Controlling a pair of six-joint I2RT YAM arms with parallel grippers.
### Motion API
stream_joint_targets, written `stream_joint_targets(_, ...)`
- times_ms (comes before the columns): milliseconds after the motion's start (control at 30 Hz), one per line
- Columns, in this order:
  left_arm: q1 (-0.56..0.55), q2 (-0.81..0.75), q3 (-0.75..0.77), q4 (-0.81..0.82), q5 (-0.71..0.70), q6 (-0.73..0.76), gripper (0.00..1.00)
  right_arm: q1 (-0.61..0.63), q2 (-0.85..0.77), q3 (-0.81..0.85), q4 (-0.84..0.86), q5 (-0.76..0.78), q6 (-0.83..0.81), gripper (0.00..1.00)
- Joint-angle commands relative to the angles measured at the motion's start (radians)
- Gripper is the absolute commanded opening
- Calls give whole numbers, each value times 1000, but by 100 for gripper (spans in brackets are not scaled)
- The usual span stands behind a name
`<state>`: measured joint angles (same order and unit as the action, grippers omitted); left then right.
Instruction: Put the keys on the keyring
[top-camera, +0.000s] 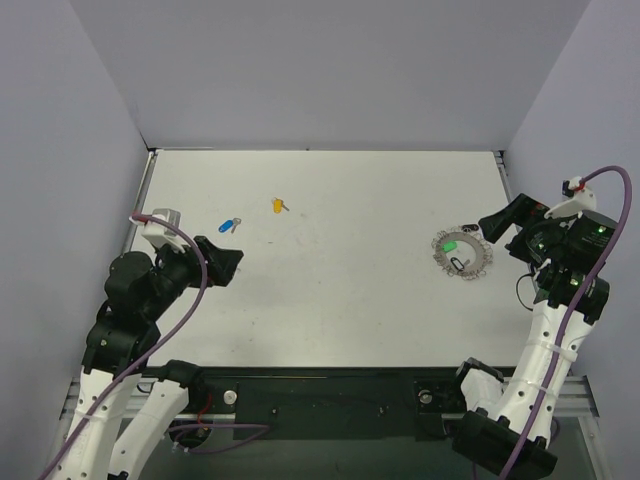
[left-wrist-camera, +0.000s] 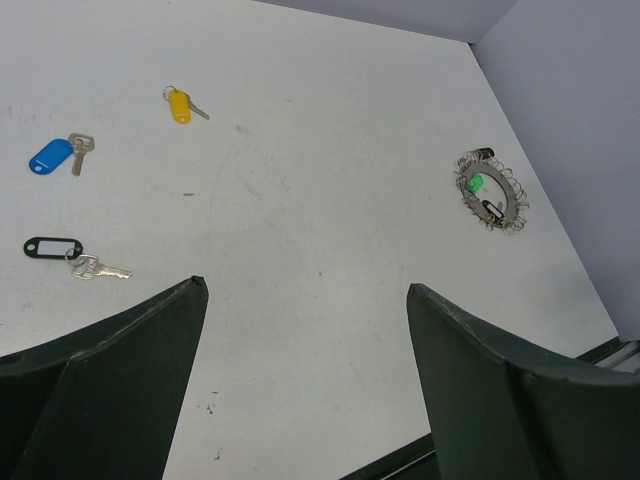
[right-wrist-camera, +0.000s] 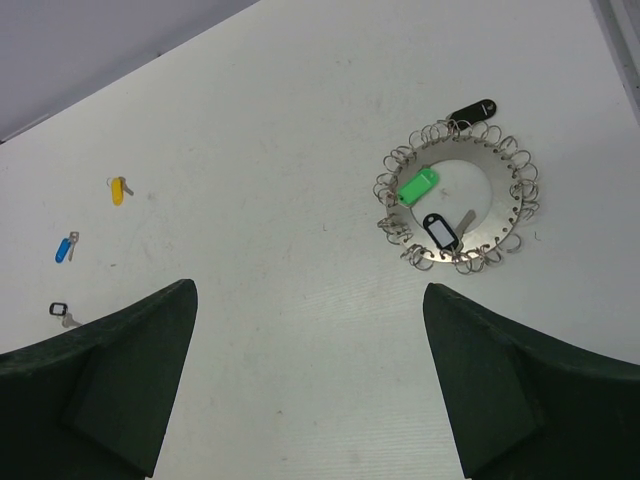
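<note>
The keyring (top-camera: 478, 258) lies flat at the table's right, a silvery hoop edged with wire loops (right-wrist-camera: 505, 195). A green-headed key (right-wrist-camera: 417, 186) and a black-headed key (right-wrist-camera: 438, 230) lie inside the hoop, and another black tag (right-wrist-camera: 472, 110) sits at its far rim. On the left lie loose keys: yellow-headed (left-wrist-camera: 178, 105), blue-headed (left-wrist-camera: 50, 155) and black-headed (left-wrist-camera: 55, 246). My left gripper (top-camera: 225, 262) stands open near the blue key (top-camera: 228, 225), nothing between its fingers. My right gripper (top-camera: 497, 222) is open just right of the keyring, empty.
Purple-grey walls close the table at the back and on both sides. A black rail (top-camera: 330, 385) runs along the near edge between the arm bases. The yellow key (top-camera: 278, 205) lies towards the back left of the white tabletop (top-camera: 340, 290).
</note>
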<state>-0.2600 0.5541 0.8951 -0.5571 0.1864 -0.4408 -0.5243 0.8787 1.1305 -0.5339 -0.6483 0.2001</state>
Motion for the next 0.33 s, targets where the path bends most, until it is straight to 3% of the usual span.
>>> stream_joint_targets(0, 5, -14, -2, 34, -7, -4, 91, -5, -12, -12, 29, 15, 16, 90)
stream_joint_targets(300, 5, -17, 4, 26, -10, 2, 91, -5, -17, -29, 34, 41, 19, 90)
